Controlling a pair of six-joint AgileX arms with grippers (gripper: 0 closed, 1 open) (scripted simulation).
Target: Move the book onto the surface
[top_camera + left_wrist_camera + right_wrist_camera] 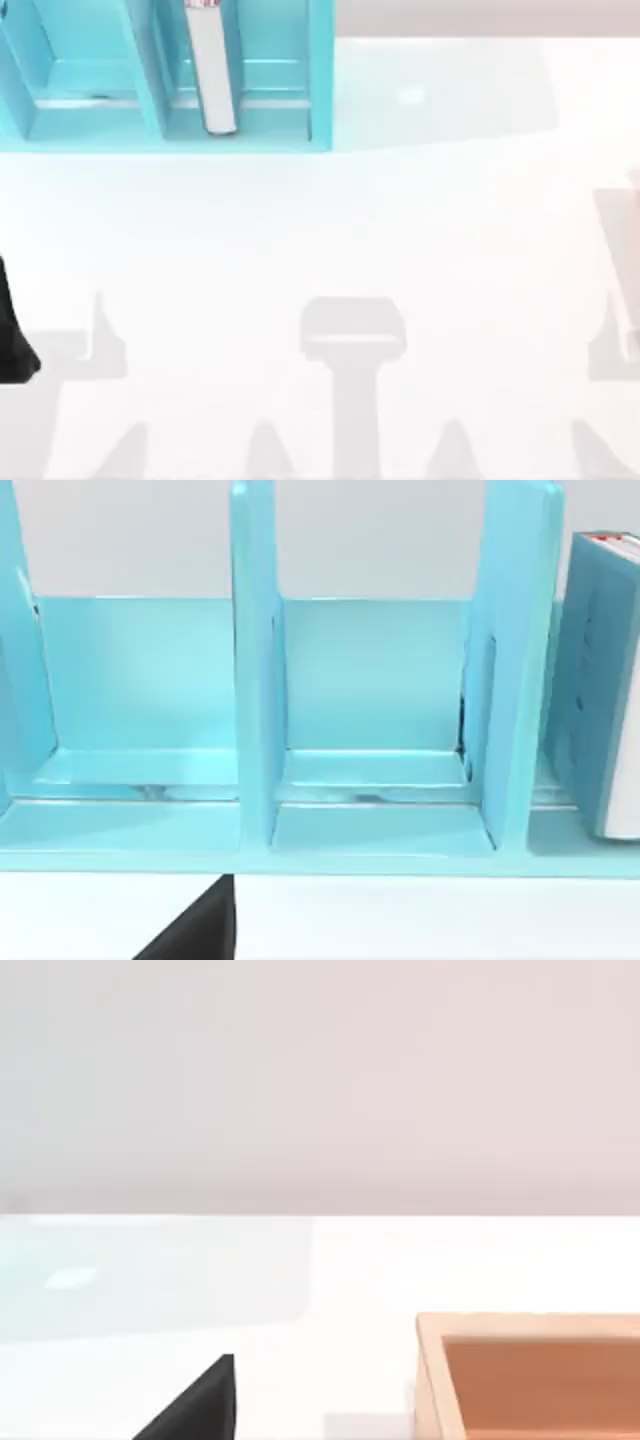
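Observation:
The book (210,70) stands upright in a compartment of the light-teal shelf unit (90,100) at the back left, showing edge-on as a white strip with a red mark at its far end. The left wrist view shows its teal cover and white pages (605,680) beside two open compartments. The surface (320,230) is the glossy white tabletop in front of the shelf. My left gripper (15,345) sits at the left edge, well in front of the shelf and left of the book; a dark part of it (195,930) shows in its wrist view. A dark part of my right gripper (195,1410) hangs over the white table.
An open orange-brown box (535,1375) stands on the table close to the right gripper. The shelf's upright teal dividers (255,680) separate the compartments. Wide white tabletop lies between the shelf and the front edge.

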